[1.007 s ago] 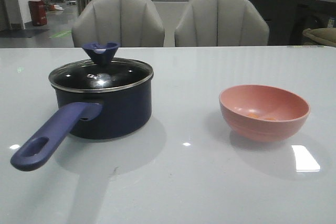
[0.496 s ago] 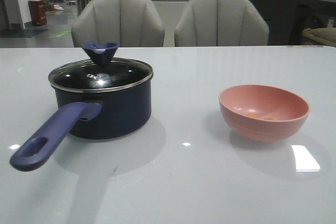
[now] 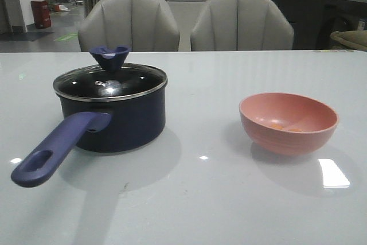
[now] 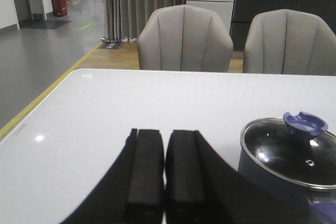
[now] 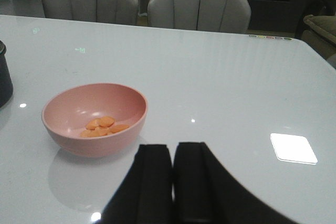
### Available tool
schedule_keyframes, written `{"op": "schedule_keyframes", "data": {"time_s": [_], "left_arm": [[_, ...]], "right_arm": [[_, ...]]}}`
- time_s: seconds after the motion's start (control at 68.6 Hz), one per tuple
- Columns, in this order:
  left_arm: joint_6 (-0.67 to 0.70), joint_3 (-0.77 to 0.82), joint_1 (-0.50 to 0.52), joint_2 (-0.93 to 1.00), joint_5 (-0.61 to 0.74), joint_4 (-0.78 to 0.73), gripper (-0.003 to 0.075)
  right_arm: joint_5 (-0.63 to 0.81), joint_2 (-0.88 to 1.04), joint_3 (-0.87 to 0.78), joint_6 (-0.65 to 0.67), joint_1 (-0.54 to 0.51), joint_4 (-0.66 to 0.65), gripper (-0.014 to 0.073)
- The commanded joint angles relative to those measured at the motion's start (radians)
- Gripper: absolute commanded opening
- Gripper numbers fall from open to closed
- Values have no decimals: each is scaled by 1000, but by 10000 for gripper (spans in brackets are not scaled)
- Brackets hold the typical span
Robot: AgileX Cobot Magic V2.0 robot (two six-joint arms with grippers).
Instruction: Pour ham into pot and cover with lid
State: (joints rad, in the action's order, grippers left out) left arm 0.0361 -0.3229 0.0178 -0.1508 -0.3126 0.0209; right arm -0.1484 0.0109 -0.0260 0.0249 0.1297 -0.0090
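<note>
Where two grey chairs (image 3: 183,22) stand, the glossy white table (image 3: 200,199) ends.

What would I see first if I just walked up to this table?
Probably the dark blue pot on the left side of the white table, with its glass lid on and its long handle sticking out toward you. On the right sits a pink bowl with a few orange ham pieces inside.

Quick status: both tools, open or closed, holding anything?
Left tool: closed, holding nothing, short of the saucepan.
Right tool: closed, holding nothing, short of the pink bowl.
</note>
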Motion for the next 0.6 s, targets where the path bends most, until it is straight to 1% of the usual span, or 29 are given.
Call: {"op": "schedule_keyframes", "data": {"time_s": [0.0, 0.117, 0.219, 0.263, 0.277, 0.292, 0.306, 0.321, 0.336, 0.35, 0.365, 0.379, 0.394, 0.408, 0.423, 0.438, 0.452, 0.467, 0.481, 0.511, 0.584], "left_arm": [[2, -29, -5, -30, 49, 15, 113], [2, -29, -5, -30, 41, 36, 117], [2, -29, -5, -30, 43, 36, 170], [2, -29, -5, -30, 43, 36, 216], [2, -29, -5, -30, 41, 36, 245], [2, -29, -5, -30, 41, 36, 256], [2, -29, -5, -30, 41, 36, 290], [2, -29, -5, -30, 41, 36, 302], [2, -29, -5, -30, 41, 36, 356], [2, -29, -5, -30, 41, 36, 356], [2, -29, -5, -30, 39, 36, 415], [2, -29, -5, -30, 39, 36, 415], [2, -29, -5, -30, 39, 36, 487], [2, -29, -5, -30, 39, 36, 487], [2, -29, -5, -30, 41, 36, 537], [2, -29, -5, -30, 41, 36, 537], [2, -29, -5, -30, 43, 36, 575], [2, -29, -5, -30, 45, 36, 575], [2, -29, -5, -30, 51, 36, 599], [2, -29, -5, -30, 58, 36, 611], [2, -29, -5, -30, 69, 36, 601]], "right_arm": [[78, 19, 5, -1, -5, -8, 167], [78, 19, 5, -1, -5, -8, 167], [78, 19, 5, -1, -5, -8, 167], [78, 19, 5, -1, -5, -8, 167], [78, 19, 5, -1, -5, -8, 167], [78, 19, 5, -1, -5, -8, 167], [78, 19, 5, -1, -5, -8, 167], [78, 19, 5, -1, -5, -8, 167], [78, 19, 5, -1, -5, -8, 167], [78, 19, 5, -1, -5, -8, 167], [78, 19, 5, -1, -5, -8, 167], [78, 19, 5, -1, -5, -8, 167], [78, 19, 5, -1, -5, -8, 167], [78, 19, 5, -1, -5, -8, 167], [78, 19, 5, -1, -5, -8, 167], [78, 19, 5, -1, -5, -8, 167], [78, 19, 5, -1, -5, -8, 167], [78, 19, 5, -1, -5, -8, 167], [78, 19, 5, -1, -5, -8, 167], [78, 19, 5, -1, -5, -8, 167], [78, 19, 5, -1, -5, -8, 167]]}}
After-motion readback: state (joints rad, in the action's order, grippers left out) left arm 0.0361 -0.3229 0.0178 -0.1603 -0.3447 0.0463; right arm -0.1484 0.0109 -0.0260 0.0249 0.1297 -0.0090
